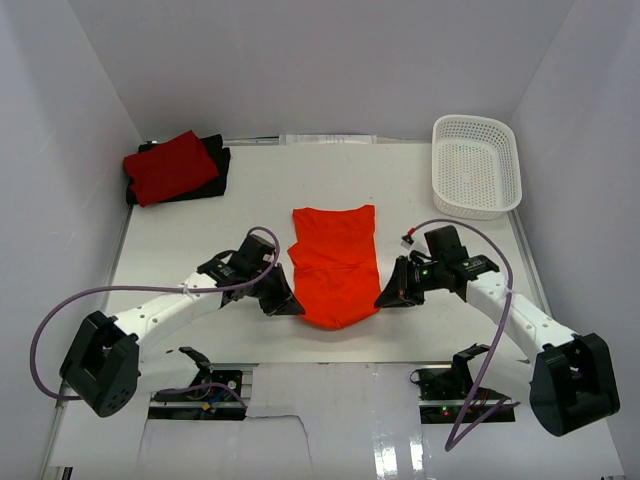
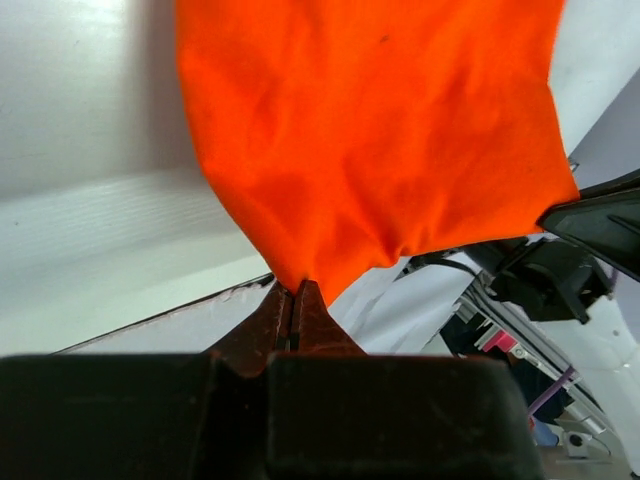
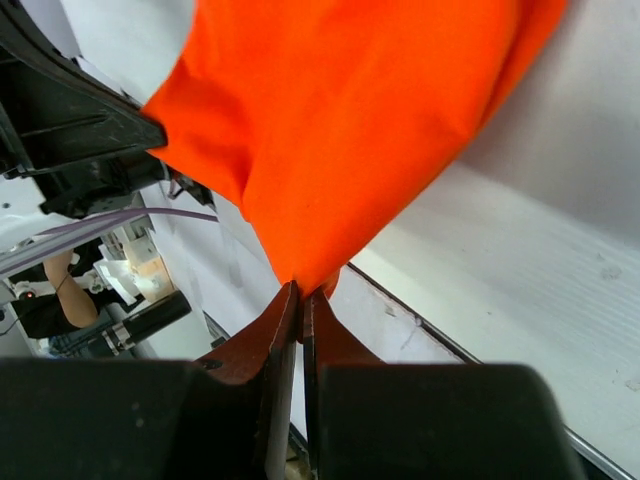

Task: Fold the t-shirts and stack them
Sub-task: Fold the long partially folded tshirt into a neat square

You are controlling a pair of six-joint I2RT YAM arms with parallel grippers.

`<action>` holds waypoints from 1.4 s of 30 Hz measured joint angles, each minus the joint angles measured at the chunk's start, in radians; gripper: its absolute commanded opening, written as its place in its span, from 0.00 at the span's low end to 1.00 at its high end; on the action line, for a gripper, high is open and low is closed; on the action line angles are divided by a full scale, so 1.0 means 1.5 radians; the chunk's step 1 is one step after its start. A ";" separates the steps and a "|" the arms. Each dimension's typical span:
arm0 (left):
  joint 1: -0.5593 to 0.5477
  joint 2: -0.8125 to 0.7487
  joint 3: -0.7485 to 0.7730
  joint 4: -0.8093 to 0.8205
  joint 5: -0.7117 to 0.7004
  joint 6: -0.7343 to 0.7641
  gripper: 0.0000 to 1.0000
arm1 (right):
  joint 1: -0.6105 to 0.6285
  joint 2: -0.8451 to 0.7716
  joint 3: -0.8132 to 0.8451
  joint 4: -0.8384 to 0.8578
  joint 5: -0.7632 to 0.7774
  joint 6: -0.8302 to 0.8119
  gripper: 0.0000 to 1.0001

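Note:
The bright orange t-shirt (image 1: pixel 334 262) lies lengthwise in the middle of the table, its near end lifted between both grippers. My left gripper (image 1: pixel 290 305) is shut on the shirt's near left corner (image 2: pixel 300 270). My right gripper (image 1: pixel 385 298) is shut on the near right corner (image 3: pixel 305 268). In both wrist views the orange cloth hangs stretched from the pinched tips. A folded crimson red t-shirt (image 1: pixel 168 167) rests on a folded black t-shirt (image 1: pixel 216 172) at the far left of the table.
A white perforated basket (image 1: pixel 476 165) stands at the far right corner. White walls close in the table (image 1: pixel 250 190) on three sides. A purple cable (image 1: pixel 150 290) loops beside the left arm; another runs along the right arm.

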 measured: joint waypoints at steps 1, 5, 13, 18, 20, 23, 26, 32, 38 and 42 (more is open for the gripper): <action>0.005 0.003 0.016 -0.007 -0.002 0.003 0.00 | 0.000 0.005 0.023 -0.004 0.000 -0.001 0.08; 0.046 0.021 0.101 -0.042 -0.007 0.028 0.00 | 0.000 0.025 0.104 -0.017 0.002 -0.006 0.08; 0.121 0.126 0.325 -0.094 -0.012 0.106 0.00 | -0.002 0.113 0.280 -0.039 0.002 -0.035 0.08; 0.150 0.197 0.403 -0.109 -0.003 0.136 0.00 | -0.030 0.182 0.348 -0.056 0.001 -0.054 0.08; 0.167 0.229 0.431 -0.111 0.001 0.148 0.00 | -0.045 0.212 0.381 -0.058 -0.001 -0.063 0.08; 0.192 0.277 0.475 -0.115 0.008 0.162 0.00 | -0.061 0.256 0.420 -0.057 -0.003 -0.076 0.08; 0.211 0.318 0.507 -0.114 0.009 0.172 0.00 | -0.074 0.299 0.450 -0.058 -0.005 -0.089 0.08; 0.241 0.374 0.546 -0.113 0.026 0.189 0.00 | -0.087 0.394 0.511 -0.058 -0.011 -0.110 0.08; 0.250 0.458 0.605 -0.100 0.034 0.201 0.00 | -0.092 0.475 0.570 -0.058 -0.011 -0.122 0.08; 0.250 0.504 0.646 -0.098 0.038 0.207 0.00 | -0.096 0.510 0.608 -0.060 -0.009 -0.125 0.08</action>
